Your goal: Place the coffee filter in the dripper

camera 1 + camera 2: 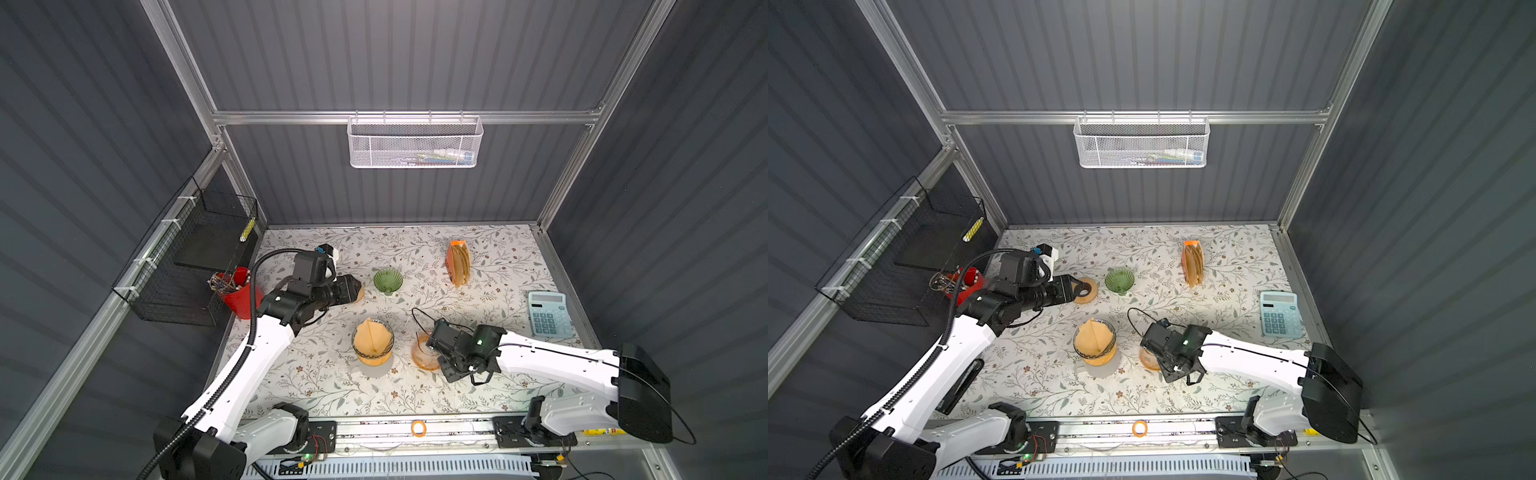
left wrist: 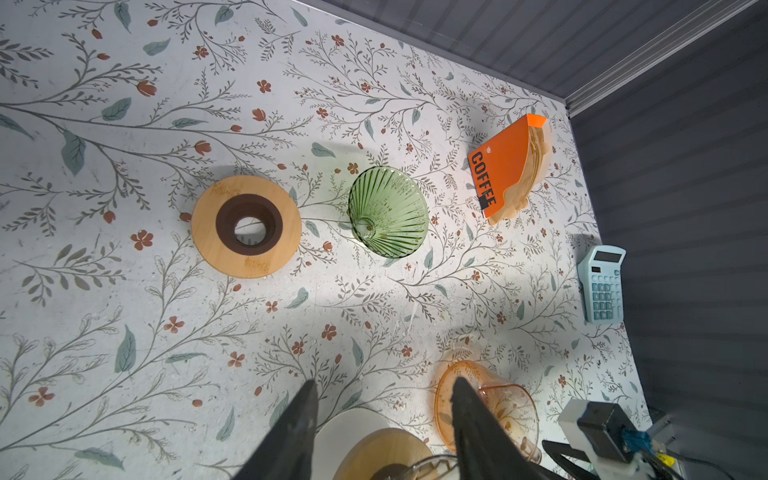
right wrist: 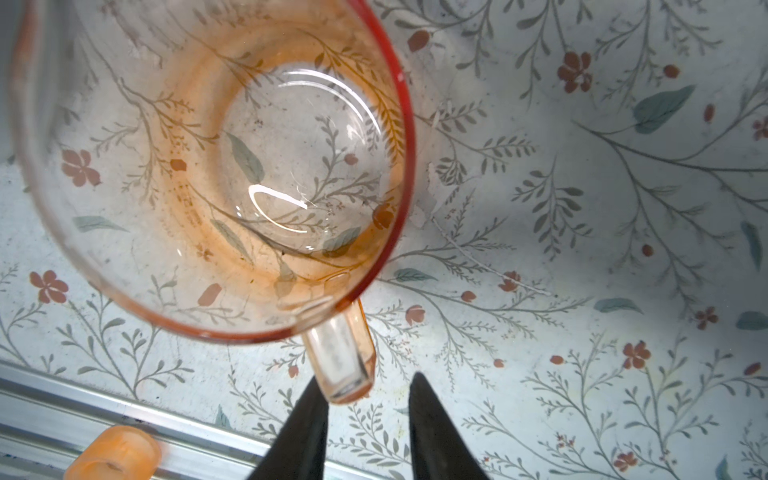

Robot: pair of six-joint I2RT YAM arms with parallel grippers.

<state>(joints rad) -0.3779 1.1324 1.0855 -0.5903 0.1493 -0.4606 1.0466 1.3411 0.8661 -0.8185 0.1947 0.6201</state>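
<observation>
Paper filter (image 1: 371,337) sits in the clear dripper (image 1: 390,334) mid-table, 6 o'clock of the green dripper (image 1: 387,280). Orange holder (image 2: 505,166) up at 1-2 o'clock reads "COFFEE", with filters inside. Empty orange jug (image 3: 208,166) is at the filter's 3 o'clock. Right gripper (image 3: 365,378) is part-open, loose around its handle. Left gripper (image 2: 382,384) is half-open, holding nothing. Bare table (image 1: 316,386) toward the front edge.

Bare table (image 1: 324,382) is left along the front, and more between the green cone (image 1: 387,280) and the filter pack (image 1: 459,264). The middle is blocked by the dripper (image 1: 372,343); a small gap is left between it and the jug (image 1: 420,357).
</observation>
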